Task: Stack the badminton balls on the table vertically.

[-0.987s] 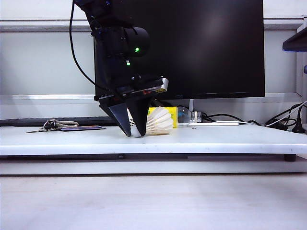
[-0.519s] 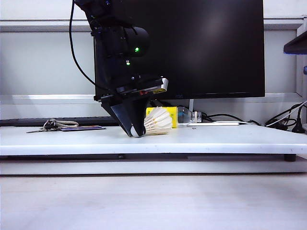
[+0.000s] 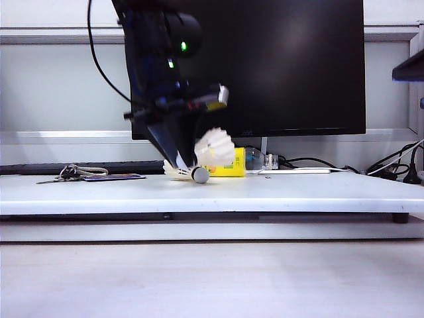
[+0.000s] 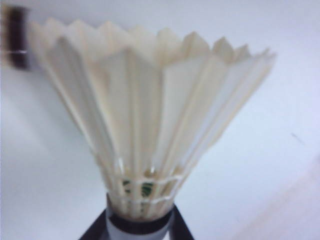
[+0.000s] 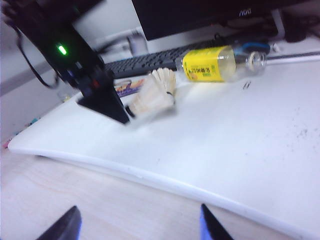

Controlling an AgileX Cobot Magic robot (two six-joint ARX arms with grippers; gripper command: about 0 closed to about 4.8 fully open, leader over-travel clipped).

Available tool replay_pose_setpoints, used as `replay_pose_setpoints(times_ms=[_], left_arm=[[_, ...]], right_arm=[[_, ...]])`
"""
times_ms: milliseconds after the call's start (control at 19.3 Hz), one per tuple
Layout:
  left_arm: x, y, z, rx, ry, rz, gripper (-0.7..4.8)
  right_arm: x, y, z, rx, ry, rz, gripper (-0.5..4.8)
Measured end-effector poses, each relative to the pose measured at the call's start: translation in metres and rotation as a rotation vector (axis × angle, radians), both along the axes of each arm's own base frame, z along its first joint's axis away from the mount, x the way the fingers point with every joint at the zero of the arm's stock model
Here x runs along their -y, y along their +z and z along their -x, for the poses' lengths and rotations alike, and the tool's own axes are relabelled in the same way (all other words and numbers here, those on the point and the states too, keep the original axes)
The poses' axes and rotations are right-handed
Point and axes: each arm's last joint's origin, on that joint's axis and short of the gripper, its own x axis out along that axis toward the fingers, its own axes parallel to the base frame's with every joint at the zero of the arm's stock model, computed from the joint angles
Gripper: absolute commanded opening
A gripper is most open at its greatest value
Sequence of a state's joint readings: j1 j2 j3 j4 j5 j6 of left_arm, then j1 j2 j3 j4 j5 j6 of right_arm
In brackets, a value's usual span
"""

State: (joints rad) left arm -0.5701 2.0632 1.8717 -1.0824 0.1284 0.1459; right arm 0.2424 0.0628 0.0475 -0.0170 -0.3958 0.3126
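Observation:
My left gripper (image 3: 187,164) is shut on the cork end of one badminton ball (image 3: 213,147), which hangs just above the table (image 3: 318,192) with its skirt tilted up. The left wrist view shows that cork pinched between the dark fingers (image 4: 90,234), with the cream skirt (image 4: 150,125) filling the picture. A second badminton ball (image 3: 199,175) lies on its side on the table right beside the fingertips. The right wrist view shows the held ball (image 5: 150,100) and the lying one (image 5: 164,77). My right gripper (image 5: 139,220) is open and empty over the lower wood-grain surface.
A clear bottle with a yellow label (image 3: 228,171) lies behind the shuttlecocks. Keys and a flat dark card (image 3: 112,177) sit at the table's left. A large black monitor (image 3: 285,66), a keyboard (image 5: 145,62) and cables stand at the back.
My left gripper closed on the shuttlecock's cork and rose slightly, lifting it off the table and tipping its skirt upward. The second shuttlecock now shows beneath it.

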Motion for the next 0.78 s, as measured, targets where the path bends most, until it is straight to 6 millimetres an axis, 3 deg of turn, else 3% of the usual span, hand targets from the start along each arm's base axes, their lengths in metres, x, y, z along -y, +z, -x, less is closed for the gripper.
replay_pose_setpoints(times_ms=[467, 779], left_arm=[[-0.011, 0.004, 0.013, -0.069, 0.036, -0.142, 1.11], [-0.007, 0.005, 0.01, -0.075, 0.034, -0.044, 1.11]], right_arm=[[0.0, 0.0, 0.0, -0.001, 0.0, 0.0, 3.05], [0.0, 0.0, 0.0, -0.005, 0.0, 0.001, 3.05]])
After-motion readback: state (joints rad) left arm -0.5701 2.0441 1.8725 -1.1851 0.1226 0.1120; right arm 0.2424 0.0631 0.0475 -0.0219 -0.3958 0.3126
